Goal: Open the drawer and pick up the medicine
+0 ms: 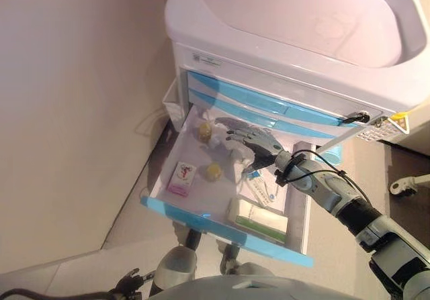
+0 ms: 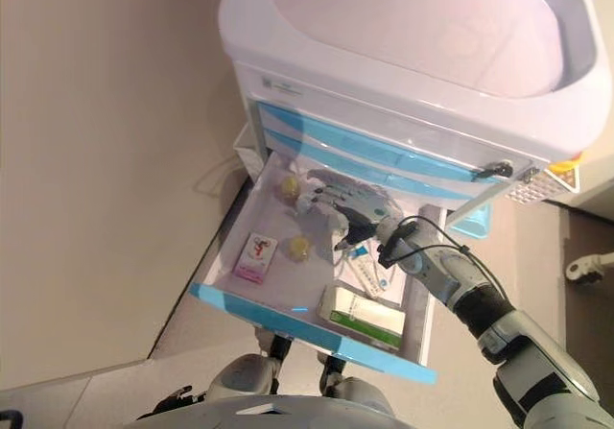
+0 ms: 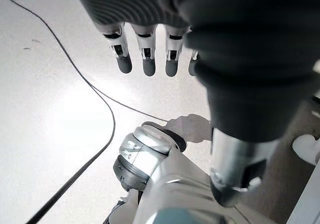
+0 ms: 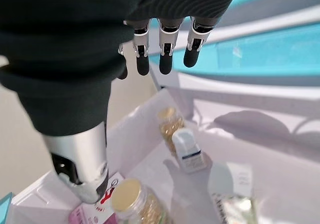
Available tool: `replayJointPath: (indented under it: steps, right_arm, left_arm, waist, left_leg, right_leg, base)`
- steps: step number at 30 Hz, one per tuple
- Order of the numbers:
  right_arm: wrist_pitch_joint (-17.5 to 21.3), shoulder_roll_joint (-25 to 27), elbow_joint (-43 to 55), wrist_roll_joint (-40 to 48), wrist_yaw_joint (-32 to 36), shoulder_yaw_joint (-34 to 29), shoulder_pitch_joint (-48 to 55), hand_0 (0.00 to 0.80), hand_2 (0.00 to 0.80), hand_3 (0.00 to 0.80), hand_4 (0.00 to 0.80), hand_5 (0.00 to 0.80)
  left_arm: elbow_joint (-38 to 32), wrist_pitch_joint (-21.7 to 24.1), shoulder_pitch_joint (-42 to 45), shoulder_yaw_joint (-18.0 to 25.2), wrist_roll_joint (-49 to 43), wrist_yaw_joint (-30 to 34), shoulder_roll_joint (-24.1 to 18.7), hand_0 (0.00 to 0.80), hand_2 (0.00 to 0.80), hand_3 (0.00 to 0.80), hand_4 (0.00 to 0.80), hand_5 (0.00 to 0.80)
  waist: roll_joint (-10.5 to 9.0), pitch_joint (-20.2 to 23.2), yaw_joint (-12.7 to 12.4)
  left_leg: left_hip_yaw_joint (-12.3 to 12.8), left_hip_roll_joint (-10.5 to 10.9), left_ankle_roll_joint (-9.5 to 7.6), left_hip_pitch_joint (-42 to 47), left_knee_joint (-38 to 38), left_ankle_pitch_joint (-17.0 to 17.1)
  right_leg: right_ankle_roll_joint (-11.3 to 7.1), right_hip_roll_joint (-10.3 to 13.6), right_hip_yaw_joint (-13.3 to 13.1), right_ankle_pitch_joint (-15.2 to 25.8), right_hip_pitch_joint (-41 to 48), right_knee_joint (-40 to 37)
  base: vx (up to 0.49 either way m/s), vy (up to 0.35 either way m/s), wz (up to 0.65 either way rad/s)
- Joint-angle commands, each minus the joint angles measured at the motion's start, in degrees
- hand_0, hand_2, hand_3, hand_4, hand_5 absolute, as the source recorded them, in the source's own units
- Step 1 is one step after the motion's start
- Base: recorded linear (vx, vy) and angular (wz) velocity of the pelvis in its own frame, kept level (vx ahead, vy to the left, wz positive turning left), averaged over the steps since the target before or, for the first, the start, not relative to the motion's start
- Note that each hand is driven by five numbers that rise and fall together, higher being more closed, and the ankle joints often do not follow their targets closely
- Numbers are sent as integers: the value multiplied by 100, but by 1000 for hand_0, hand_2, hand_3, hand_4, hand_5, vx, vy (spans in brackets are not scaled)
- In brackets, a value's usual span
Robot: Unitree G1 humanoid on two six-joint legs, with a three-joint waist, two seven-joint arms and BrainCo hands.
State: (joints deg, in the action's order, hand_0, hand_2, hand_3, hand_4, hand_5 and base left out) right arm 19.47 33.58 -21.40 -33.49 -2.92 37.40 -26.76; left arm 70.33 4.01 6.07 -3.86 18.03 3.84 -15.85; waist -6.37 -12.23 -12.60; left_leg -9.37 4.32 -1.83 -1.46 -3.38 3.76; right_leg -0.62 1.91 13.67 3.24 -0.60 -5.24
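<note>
The cart's lowest drawer (image 1: 222,227) stands pulled out, its blue front toward me. Inside lie a pink and white box (image 1: 182,178), a yellow-lidded jar (image 1: 213,171), a second jar of yellow pills (image 1: 203,131), a small white bottle (image 4: 187,149) on its side, a green and white box (image 1: 259,219) and a flat packet (image 1: 263,187). My right hand (image 1: 259,142) hovers over the drawer's middle, open, fingers (image 4: 165,53) straight and holding nothing. The white bottle lies just below it. My left hand (image 3: 147,53) hangs open over the floor and shows also at the bottom of both eye views.
The white cart (image 1: 295,52) has a basin-like top and two shut blue drawers (image 1: 255,102) above the open one. A beige wall (image 1: 74,112) runs close along the left. A white basket (image 1: 386,131) hangs at the cart's right side.
</note>
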Motion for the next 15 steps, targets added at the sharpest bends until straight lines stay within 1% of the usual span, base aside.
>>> replayJointPath:
  steps: [1,7,15]
  right_arm:
    - [-74,-193,3,-117,31,354,-331,0,0,0,0,0]
    - [-135,-451,-556,-392,16,494,-327,0,0,0,0,0]
    - [-133,-720,-970,-719,-128,587,-281,0,0,0,0,0]
  left_arm:
    - [139,46,-45,-116,-68,-2,-56,0,0,0,0,0]
    - [145,68,-16,-118,-173,11,-35,0,0,0,0,0]
    - [170,112,30,-111,-322,53,7,0,0,0,0,0]
  waist:
    - [12,149,-207]
    - [24,170,-323]
    - [47,225,-403]
  left_leg:
    - [-194,197,29,-156,-73,-268]
    - [-346,221,65,-150,-90,-227]
    - [-448,248,78,-150,-87,-188]
  right_leg:
    - [-116,-50,164,-486,127,523]
    - [-111,-34,299,-507,204,498]
    - [-95,-38,370,-517,255,477]
  base:
    - [7,-24,31]
    - [29,-10,14]
    - [39,2,5]
